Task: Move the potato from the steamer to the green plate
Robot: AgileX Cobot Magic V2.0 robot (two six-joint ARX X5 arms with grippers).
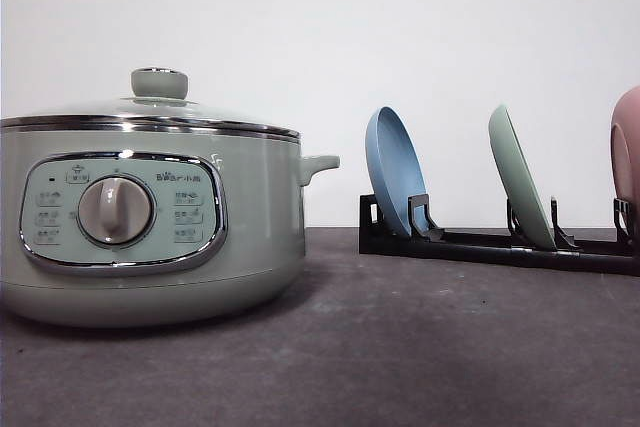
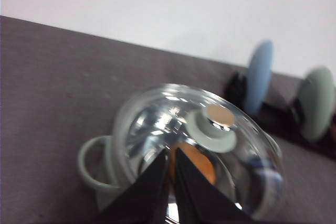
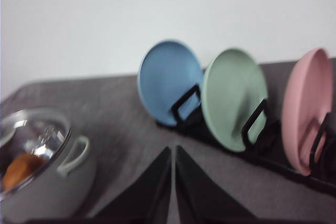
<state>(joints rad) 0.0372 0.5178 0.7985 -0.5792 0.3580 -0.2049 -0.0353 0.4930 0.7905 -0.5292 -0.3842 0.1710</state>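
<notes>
The steamer (image 1: 150, 237) stands at the left of the tabletop (image 1: 400, 347), its glass lid (image 1: 150, 112) on and its dial facing the camera. Through the lid, the potato (image 2: 197, 162) lies inside; its long axis cannot be told. Open tabletop separates the steamer's side handle (image 1: 318, 165) from the black rack (image 1: 500, 247). In the rack stand a blue plate (image 1: 395, 187), the green plate (image 1: 520, 190) and a pink plate (image 1: 626, 147), all on edge, tilted, apart. The left tool (image 2: 171, 177) hovers above the lid, closed and empty; the right tool (image 3: 172, 182) likewise, facing the rack.
</notes>
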